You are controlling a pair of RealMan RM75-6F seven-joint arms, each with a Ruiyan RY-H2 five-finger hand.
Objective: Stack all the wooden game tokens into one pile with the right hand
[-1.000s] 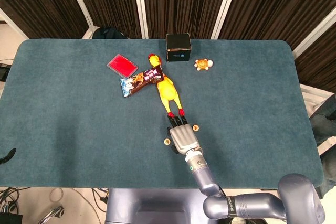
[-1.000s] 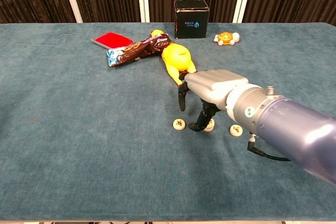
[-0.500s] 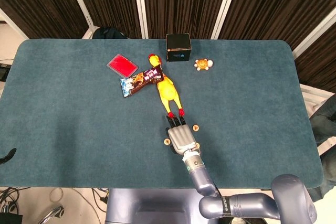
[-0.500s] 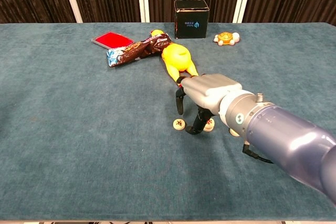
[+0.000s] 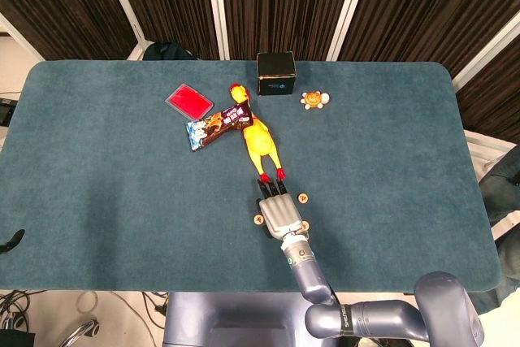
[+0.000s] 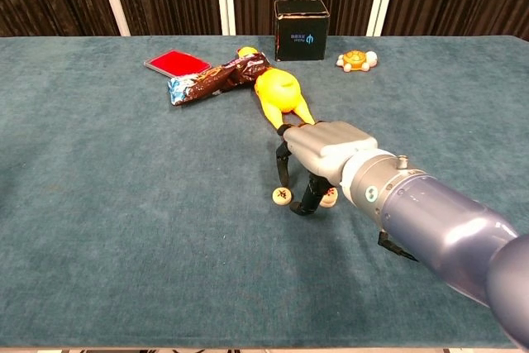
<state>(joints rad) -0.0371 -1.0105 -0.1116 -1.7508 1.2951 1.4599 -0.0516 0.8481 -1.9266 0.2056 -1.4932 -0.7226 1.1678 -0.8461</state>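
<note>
The right hand (image 6: 318,150) hangs palm-down over the surface (image 6: 124,229), just in front of the rubber chicken's (image 6: 277,93) feet. Its fingers (image 6: 283,167) point downward among the wooden tokens (image 6: 282,196); whether they grasp one, I cannot tell. Another token (image 5: 301,197) lies just beside the hand.

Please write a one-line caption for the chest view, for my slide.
Right hand lowered over wooden tokens on the table, rubber chicken behind.
</note>
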